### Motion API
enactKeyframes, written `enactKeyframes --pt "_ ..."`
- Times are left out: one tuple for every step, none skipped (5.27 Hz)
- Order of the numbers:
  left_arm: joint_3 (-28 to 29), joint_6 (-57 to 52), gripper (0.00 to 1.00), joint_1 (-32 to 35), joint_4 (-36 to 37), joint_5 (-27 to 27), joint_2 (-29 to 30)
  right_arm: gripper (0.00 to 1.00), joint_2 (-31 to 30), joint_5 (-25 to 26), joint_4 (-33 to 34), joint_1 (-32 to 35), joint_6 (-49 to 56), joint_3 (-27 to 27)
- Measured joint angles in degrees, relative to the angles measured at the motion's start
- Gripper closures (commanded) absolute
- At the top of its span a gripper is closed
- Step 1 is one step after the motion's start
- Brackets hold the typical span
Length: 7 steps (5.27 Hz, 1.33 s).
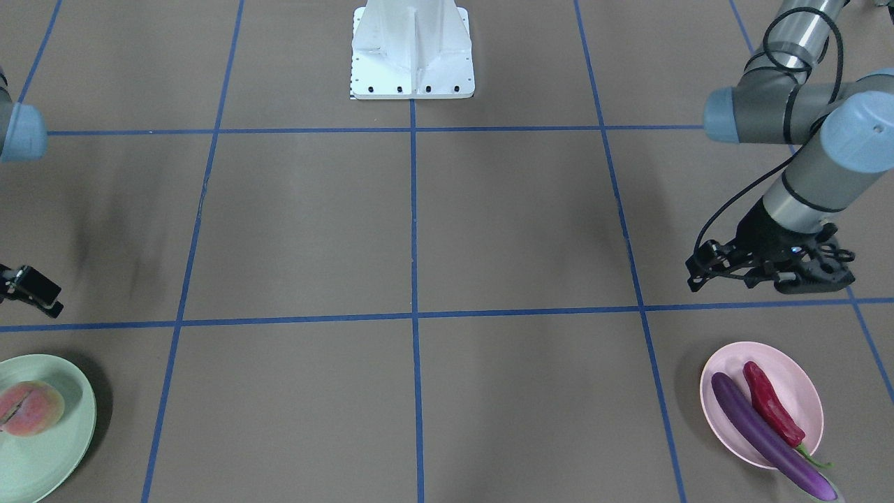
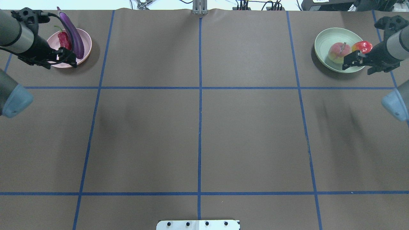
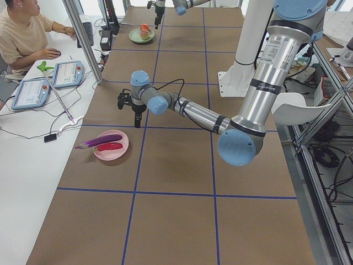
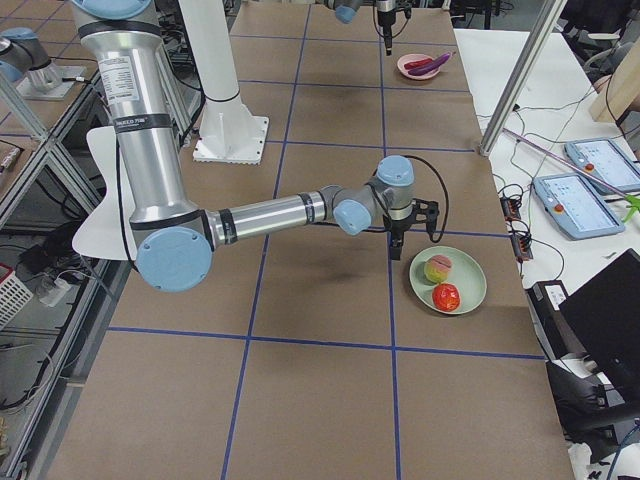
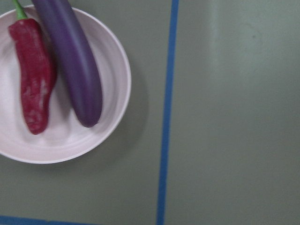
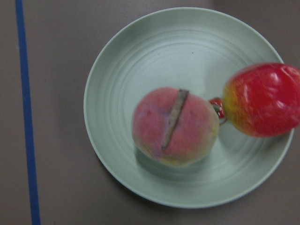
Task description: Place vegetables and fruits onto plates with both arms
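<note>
The pink plate (image 1: 803, 384) holds the purple eggplant (image 1: 758, 433), whose pale tip overhangs the rim, and the red chili (image 1: 772, 405) beside it. Both lie plainly in the left wrist view, eggplant (image 5: 77, 65) and chili (image 5: 33, 79). My left gripper (image 2: 73, 60) hovers beside this plate, empty and apparently open. The green plate (image 2: 326, 40) holds the peach half (image 2: 337, 52) and the pomegranate (image 2: 362, 47), which sits at the rim (image 6: 262, 101). My right gripper (image 2: 346, 64) hovers at the plate's near edge, empty and apparently open.
The white robot base (image 1: 412, 52) stands at the middle of the table's robot side. Blue tape lines (image 2: 200, 95) divide the brown table into squares. An operator (image 3: 22, 33) sits at a side desk with tablets beyond the far edge.
</note>
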State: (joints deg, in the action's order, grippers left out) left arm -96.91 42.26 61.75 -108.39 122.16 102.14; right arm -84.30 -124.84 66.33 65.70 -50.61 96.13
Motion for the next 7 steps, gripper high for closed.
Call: enactKeyframes --pt "-4.58 -10.13 0.00 2.95 0.40 0.69 -8.21 0.00 -6.86 -3.40 -0.07 2.45 3.51 5.87" --pt "-5.86 -19.59 0.00 7.86 0.57 3.44 -13.73 0.00 -12.14 -6.57 0.06 6.56 11.67 8.13" --pt "-5.83 -26.57 0.00 13.15 2.39 6.93 -16.64 0.00 -15.32 -8.70 1.23 11.02 19.93 8.49" --pt "-5.92 -31.59 0.00 16.97 7.36 8.62 -17.66 0.00 -16.61 -10.74 5.23 15.48 28.47 8.56" --pt "-6.11 -34.40 0.00 19.17 12.78 9.04 -17.63 0.00 -16.74 -12.07 10.85 18.46 36.63 8.89" --pt "-5.63 -35.30 0.00 20.20 17.20 9.10 -16.42 0.00 -16.46 -12.04 14.86 18.69 41.01 9.03" --pt "-3.95 -35.52 0.00 20.52 19.24 9.20 -14.82 0.00 -15.47 -11.53 16.44 17.12 42.09 8.68"
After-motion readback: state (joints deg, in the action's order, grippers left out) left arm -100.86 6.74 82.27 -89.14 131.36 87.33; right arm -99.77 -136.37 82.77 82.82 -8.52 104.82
